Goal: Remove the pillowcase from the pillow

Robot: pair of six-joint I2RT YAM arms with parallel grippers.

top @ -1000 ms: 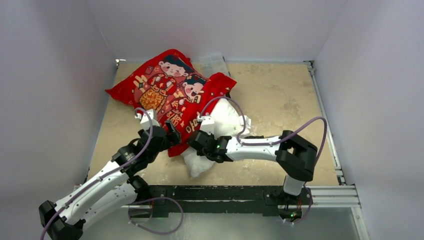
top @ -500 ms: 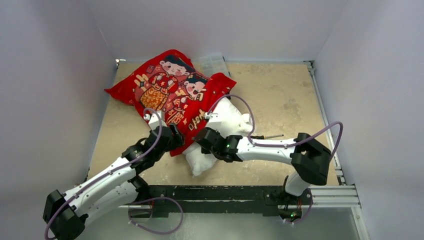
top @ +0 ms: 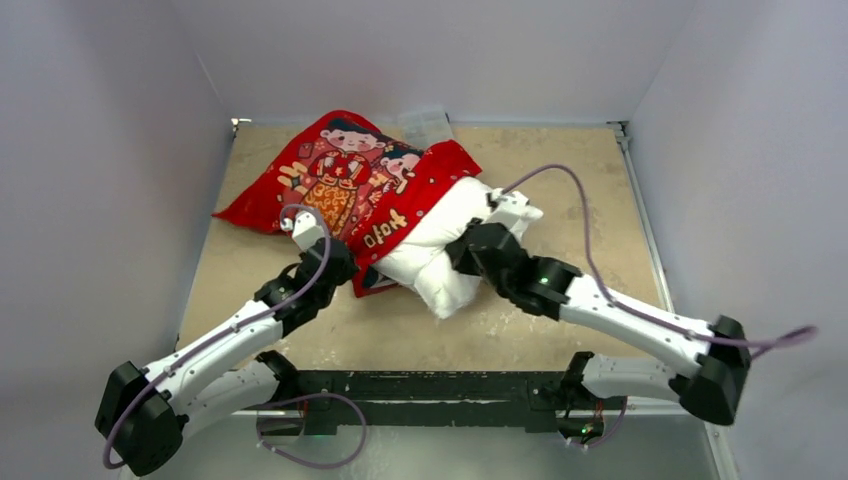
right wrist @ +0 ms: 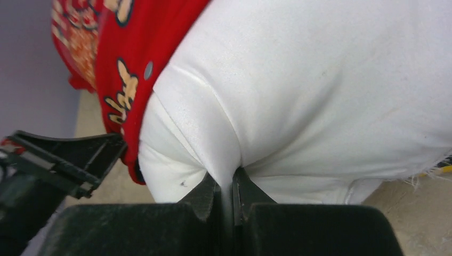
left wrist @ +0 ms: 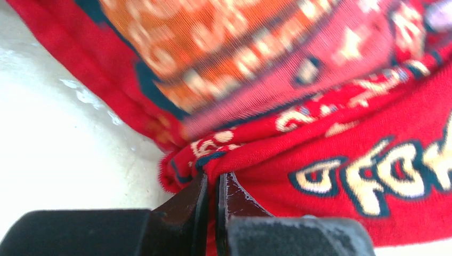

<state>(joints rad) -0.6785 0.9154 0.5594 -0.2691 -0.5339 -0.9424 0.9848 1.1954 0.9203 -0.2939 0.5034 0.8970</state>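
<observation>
left gripper (left wrist: 212, 181): jaws, spread a second ago, are now pressed together on a fold of the pillowcase (top: 345, 180) hem, near its open edge.
right gripper (right wrist: 226, 186): keeps its pinch on a ridge of white pillow (top: 440, 250) cloth. that arm has swung out to the right, and the pillow's bare end is now lifted off the table and further right, with more white showing.
the pillow's far-left part is still inside the case.
judgement: cover and cushion are each anchored now, so opposing pulls can begin. the thin hem pinch may slip.
</observation>
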